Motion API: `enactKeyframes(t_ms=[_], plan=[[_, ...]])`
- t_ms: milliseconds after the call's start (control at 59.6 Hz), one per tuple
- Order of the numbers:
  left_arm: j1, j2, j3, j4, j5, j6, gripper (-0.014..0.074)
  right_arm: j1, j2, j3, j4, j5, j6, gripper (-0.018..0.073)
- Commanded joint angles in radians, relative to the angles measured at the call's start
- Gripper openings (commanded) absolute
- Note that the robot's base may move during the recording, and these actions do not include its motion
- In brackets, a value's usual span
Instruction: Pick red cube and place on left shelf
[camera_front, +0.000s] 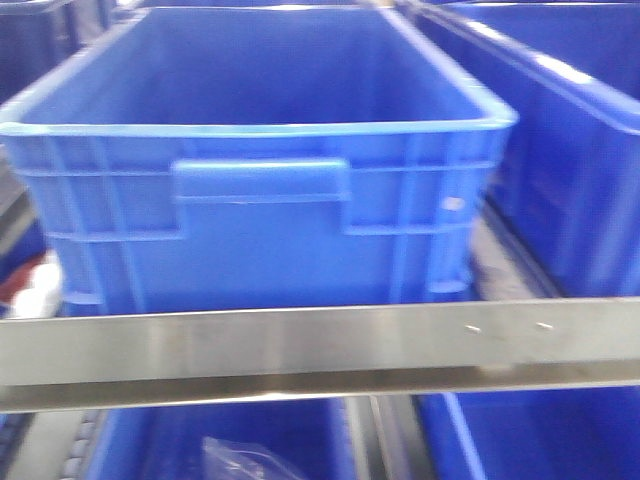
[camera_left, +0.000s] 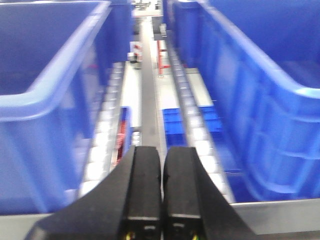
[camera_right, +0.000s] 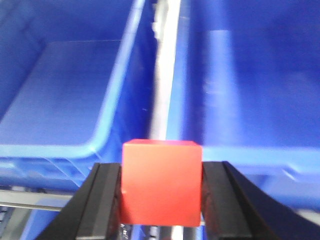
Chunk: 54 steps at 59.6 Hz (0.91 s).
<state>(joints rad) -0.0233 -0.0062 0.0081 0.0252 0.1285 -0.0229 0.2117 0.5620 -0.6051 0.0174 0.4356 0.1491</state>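
The red cube (camera_right: 161, 182) was pinched between the two black fingers of the right gripper (camera_right: 161, 200), one finger flat against each side. It was held in the air at the near edge of the left shelf (camera_front: 520, 340). Beyond it, in the right wrist view, a pale gap ran away between the left crate (camera_right: 65, 100) and the right crate (camera_right: 250, 90), both blue. The cube hung in front of that gap, level with the crates' near walls. The left gripper (camera_left: 162, 167) had its fingers pressed together on nothing, pointing along a roller track (camera_left: 102, 135) between two more blue crates. From the front, a big ribbed crate (camera_front: 260, 200) stood just behind the brushed-steel front rail (camera_front: 200, 350), with another tier below.
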Motion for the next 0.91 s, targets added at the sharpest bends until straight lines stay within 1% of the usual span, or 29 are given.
enactKeyframes(t_ms=[0,889], plan=[[-0.001,-0.014,0.025,-0.001,-0.089,-0.002,0.0102,0.000,0.008,-0.028,-0.003,-0.089,-0.003,0.0055],[-0.001,-0.014,0.025,-0.001,-0.089,-0.002,0.0102,0.000,0.008,-0.028,-0.003,-0.089,-0.003,0.0055]])
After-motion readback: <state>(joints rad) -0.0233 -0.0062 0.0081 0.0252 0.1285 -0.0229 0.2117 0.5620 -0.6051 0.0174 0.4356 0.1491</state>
